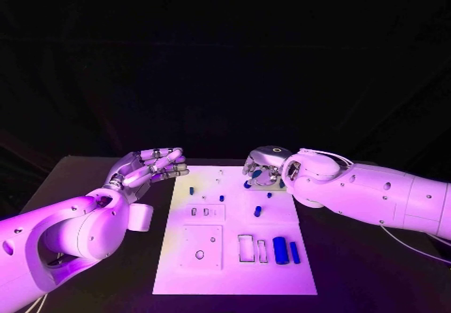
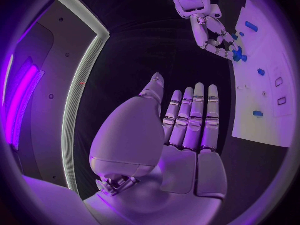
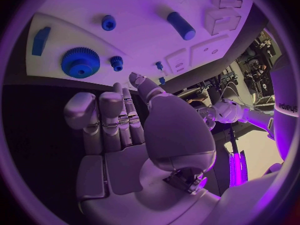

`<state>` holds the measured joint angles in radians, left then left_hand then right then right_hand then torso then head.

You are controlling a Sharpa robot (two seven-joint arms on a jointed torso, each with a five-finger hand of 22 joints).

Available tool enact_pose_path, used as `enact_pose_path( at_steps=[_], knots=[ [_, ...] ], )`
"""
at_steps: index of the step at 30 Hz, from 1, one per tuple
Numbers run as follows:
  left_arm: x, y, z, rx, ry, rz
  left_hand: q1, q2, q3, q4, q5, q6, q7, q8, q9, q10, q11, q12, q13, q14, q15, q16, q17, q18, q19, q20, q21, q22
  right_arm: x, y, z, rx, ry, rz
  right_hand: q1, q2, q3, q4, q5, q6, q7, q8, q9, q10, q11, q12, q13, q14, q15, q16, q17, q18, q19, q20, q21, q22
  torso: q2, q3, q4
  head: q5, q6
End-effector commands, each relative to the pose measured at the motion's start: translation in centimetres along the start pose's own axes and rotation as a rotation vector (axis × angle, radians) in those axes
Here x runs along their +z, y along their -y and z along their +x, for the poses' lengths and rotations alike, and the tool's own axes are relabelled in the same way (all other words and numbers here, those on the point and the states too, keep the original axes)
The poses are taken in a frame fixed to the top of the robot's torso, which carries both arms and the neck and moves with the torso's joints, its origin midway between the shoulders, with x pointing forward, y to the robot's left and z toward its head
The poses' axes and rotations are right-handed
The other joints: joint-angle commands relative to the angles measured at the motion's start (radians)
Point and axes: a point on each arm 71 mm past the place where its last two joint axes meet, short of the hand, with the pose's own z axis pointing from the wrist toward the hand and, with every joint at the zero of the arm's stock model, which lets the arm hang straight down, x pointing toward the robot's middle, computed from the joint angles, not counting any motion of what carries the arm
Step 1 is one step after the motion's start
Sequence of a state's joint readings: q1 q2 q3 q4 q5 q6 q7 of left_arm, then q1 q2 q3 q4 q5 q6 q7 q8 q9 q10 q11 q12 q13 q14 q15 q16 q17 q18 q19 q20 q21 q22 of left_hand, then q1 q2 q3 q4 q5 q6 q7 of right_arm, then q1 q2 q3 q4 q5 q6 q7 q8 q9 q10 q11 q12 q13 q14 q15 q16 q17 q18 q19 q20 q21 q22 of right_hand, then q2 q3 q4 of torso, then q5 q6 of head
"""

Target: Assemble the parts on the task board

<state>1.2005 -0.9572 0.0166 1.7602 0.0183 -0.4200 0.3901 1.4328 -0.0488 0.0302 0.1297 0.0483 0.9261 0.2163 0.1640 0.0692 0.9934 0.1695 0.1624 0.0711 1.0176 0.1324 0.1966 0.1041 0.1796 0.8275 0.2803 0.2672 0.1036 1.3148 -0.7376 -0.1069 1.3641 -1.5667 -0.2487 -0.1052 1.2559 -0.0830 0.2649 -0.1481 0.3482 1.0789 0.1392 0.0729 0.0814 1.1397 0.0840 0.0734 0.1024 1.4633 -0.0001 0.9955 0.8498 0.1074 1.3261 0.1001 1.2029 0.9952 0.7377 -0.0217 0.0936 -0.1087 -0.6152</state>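
While our right hand (image 1: 264, 167) hovers empty, fingers loosely spread, over the flat white task board's (image 1: 235, 277) far edge, the round blue toothed gear (image 3: 80, 62) lies just beyond its fingertips; left hand (image 1: 150, 167), open, waits off-board over the black bench (image 1: 94, 176).

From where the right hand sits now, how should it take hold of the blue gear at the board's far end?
Grip the gear by its toothed rim, coming straight down from above. It lies flat on the board, so the rim offers opposing sides; the toothed edge should resist slipping. The right hand is open just short of it, and a small blue part beside it leaves that side tighter.
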Motion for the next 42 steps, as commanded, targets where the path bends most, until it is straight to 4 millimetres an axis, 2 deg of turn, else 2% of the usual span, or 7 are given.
enact_pose_path(
  at_steps=[1, 7, 11, 18, 29, 37, 42],
  knots=[
    [-0.03, 0.28, 0.24, -0.003, -0.024, 0.009, 0.001, 0.0, -0.003, -0.002, 0.003, -0.002, 0.004, -0.005, -0.001, -0.003, 0.005, -0.004, -0.001, -0.001, 0.005, -0.004, -0.001, 0.005, 0.008, 0.001, 0.0, -0.001, 0.16, 0.07, 0.22, -0.069, -0.032, 0.023, 0.001, -0.007, 0.012, 0.0, 0.003, 0.004, 0.001, -0.004, 0.002, -0.003, 0.002, -0.003, 0.002, 0.029, -0.003, 0.05, 0.049, -0.013, 0.014, 0.0, 0.038, 0.052, 0.005, -0.0012, 0.0081, -0.004, 0.0],
    [-0.1, 0.41, 0.16, -0.002, -0.022, 0.009, 0.001, 0.0, -0.004, -0.002, 0.003, -0.003, 0.005, -0.006, -0.002, -0.004, 0.005, -0.005, -0.001, -0.001, 0.005, -0.005, -0.001, 0.005, 0.008, 0.001, 0.0, -0.001, 0.46, 0.15, 0.41, -0.085, -0.045, 0.034, 0.003, -0.012, 0.032, 0.008, 0.003, 0.001, 0.002, -0.005, 0.002, -0.008, 0.004, -0.004, 0.003, 0.032, 0.0, 0.146, 0.142, -0.027, 0.041, 0.004, 0.109, 0.154, 0.009, -0.0027, 0.0154, -0.009, 0.001],
    [-0.15, 0.45, 0.18, -0.002, -0.023, 0.009, 0.001, 0.0, -0.004, -0.002, 0.003, -0.003, 0.005, -0.006, -0.002, -0.004, 0.005, -0.005, -0.001, -0.001, 0.005, -0.005, -0.001, 0.005, 0.008, 0.001, 0.0, -0.001, 0.59, 0.16, 0.55, -0.09, -0.055, 0.038, 0.004, -0.015, 0.039, 0.012, 0.003, -0.001, 0.004, -0.006, 0.001, -0.014, 0.005, -0.006, 0.001, 0.034, 0.003, 0.183, 0.178, -0.033, 0.053, 0.006, 0.135, 0.193, 0.011, -0.0045, 0.0189, -0.012, 0.002],
    [-0.2, 0.52, 0.12, -0.001, -0.023, 0.009, 0.0, 0.0, -0.005, -0.003, 0.003, -0.004, 0.005, -0.007, -0.002, -0.005, 0.006, -0.007, -0.002, -0.001, 0.005, -0.007, -0.001, 0.005, 0.008, 0.001, -0.001, -0.002, 0.7, 0.13, 0.77, -0.096, -0.074, 0.04, 0.006, -0.017, 0.047, 0.016, 0.002, -0.002, 0.004, -0.005, 0.002, -0.018, 0.006, -0.005, 0.0, 0.037, 0.004, 0.224, 0.22, -0.04, 0.069, 0.008, 0.165, 0.238, 0.015, -0.0051, 0.0217, -0.015, 0.0],
    [-0.22, 0.62, -0.11, 0.002, -0.018, 0.009, 0.0, 0.0, -0.006, -0.003, 0.003, -0.004, 0.006, -0.008, -0.002, -0.005, 0.006, -0.008, -0.002, -0.001, 0.006, -0.008, -0.001, 0.005, 0.009, 0.001, -0.001, -0.002, 0.56, 0.7, 1.03, -0.108, -0.092, 0.061, 0.01, -0.018, 0.055, 0.018, 0.002, 0.004, 0.005, -0.003, 0.003, -0.015, 0.006, -0.004, -0.001, 0.038, 0.005, 0.253, 0.247, -0.044, 0.078, 0.009, 0.184, 0.267, 0.017, -0.0063, 0.0264, -0.021, -0.003],
    [-0.2, 0.62, -0.27, 0.003, -0.015, 0.007, 0.0, 0.0, -0.007, -0.004, 0.003, -0.005, 0.006, -0.009, -0.002, -0.006, 0.006, -0.009, -0.002, -0.001, 0.006, -0.009, -0.001, 0.005, 0.009, 0.001, -0.001, -0.003, 0.5, 0.87, 0.89, -0.114, -0.07, 0.062, 0.009, -0.028, 0.053, 0.02, -0.003, 0.003, 0.005, -0.004, 0.003, -0.031, 0.009, -0.009, -0.004, 0.034, 0.008, 0.253, 0.24, -0.041, 0.069, 0.011, 0.179, 0.257, 0.02, -0.0075, 0.0297, -0.026, 0.001],
    [-0.18, 0.61, -0.33, 0.003, -0.014, 0.007, 0.0, 0.0, -0.007, -0.004, 0.003, -0.005, 0.006, -0.009, -0.002, -0.006, 0.006, -0.009, -0.002, -0.001, 0.006, -0.009, -0.001, 0.005, 0.009, 0.001, -0.001, -0.003, 0.48, 0.86, 0.92, -0.112, -0.074, 0.058, 0.01, -0.024, 0.056, 0.022, -0.002, 0.006, 0.005, -0.003, 0.004, -0.029, 0.008, -0.006, -0.003, 0.033, 0.008, 0.258, 0.246, -0.043, 0.073, 0.012, 0.185, 0.267, 0.021, -0.0086, 0.0324, -0.031, 0.002]
  ],
)
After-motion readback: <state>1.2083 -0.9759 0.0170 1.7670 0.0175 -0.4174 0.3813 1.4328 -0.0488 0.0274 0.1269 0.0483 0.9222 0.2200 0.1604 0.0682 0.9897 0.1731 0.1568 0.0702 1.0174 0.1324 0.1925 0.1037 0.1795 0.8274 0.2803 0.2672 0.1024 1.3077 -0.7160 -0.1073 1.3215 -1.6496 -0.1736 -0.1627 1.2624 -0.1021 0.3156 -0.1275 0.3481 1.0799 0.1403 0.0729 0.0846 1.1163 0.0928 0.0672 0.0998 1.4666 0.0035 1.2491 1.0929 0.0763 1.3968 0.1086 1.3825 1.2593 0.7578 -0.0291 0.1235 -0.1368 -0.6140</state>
